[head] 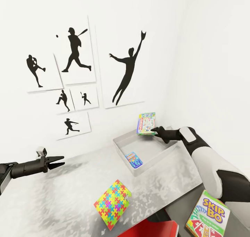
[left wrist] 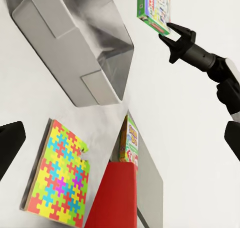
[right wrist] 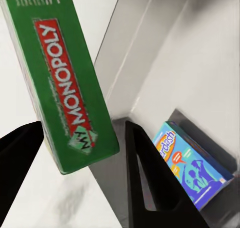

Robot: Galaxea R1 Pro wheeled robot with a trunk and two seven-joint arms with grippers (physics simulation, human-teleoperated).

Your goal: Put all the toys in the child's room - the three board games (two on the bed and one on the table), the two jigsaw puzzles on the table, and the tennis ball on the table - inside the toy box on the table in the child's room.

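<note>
Over the toy box point(head: 152, 160): right gripper point(head: 155, 130) jaws pinch the Monopoly box point(head: 147, 124).
Left gripper point(head: 59, 160): jaws wide open, empty.
Risk: edge grip; box may tip outside the rim.

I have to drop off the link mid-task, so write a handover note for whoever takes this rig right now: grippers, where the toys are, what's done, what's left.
Right gripper: shut on the green Monopoly box, held in the air over the far edge of the toy box.
Left gripper: open, empty, hovering over the table.
Done: the blue board game lies inside the toy box.
Left: release the Monopoly box into the toy box; then the jigsaw puzzle, lying on the table near its front edge, and the Skip-Bo box, below the right arm. The other puzzle and the tennis ball still need finding.
</note>
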